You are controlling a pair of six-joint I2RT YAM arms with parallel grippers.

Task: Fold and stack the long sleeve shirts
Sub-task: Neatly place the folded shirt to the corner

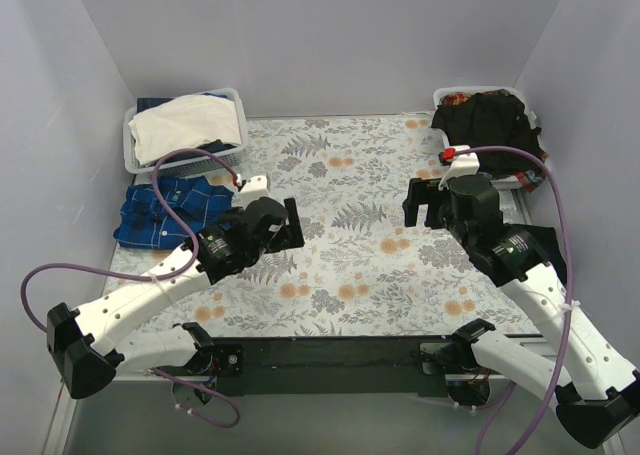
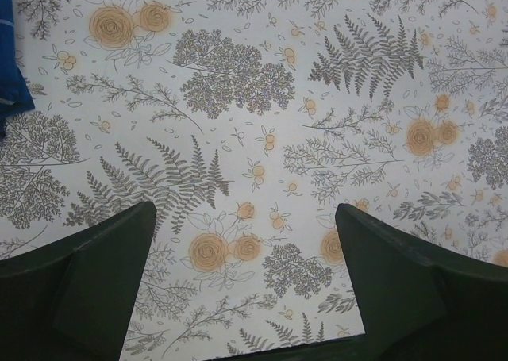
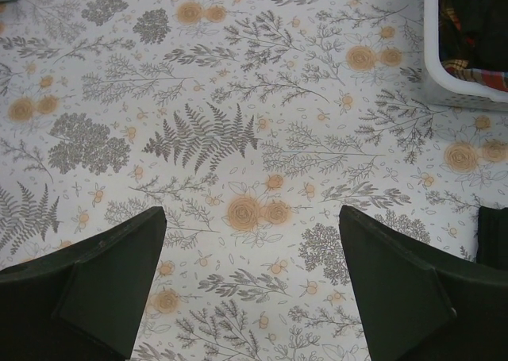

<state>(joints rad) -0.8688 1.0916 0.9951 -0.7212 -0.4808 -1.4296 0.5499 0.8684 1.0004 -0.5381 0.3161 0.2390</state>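
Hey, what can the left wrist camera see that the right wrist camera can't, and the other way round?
Only the left wrist view: a corner of the blue plaid shirt, at its left edge.

Only the right wrist view: a corner of the white basket at upper right, holding black cloth and red-and-yellow plaid cloth.

Both: the floral table cover below. Each also shows its arm's own tool, the left tool and the right tool, open with nothing between the fingers.

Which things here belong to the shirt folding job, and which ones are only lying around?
Belong to the job: blue plaid shirt; black shirt.
Only lying around: white cloth; left basket; right basket; flowered tablecloth.
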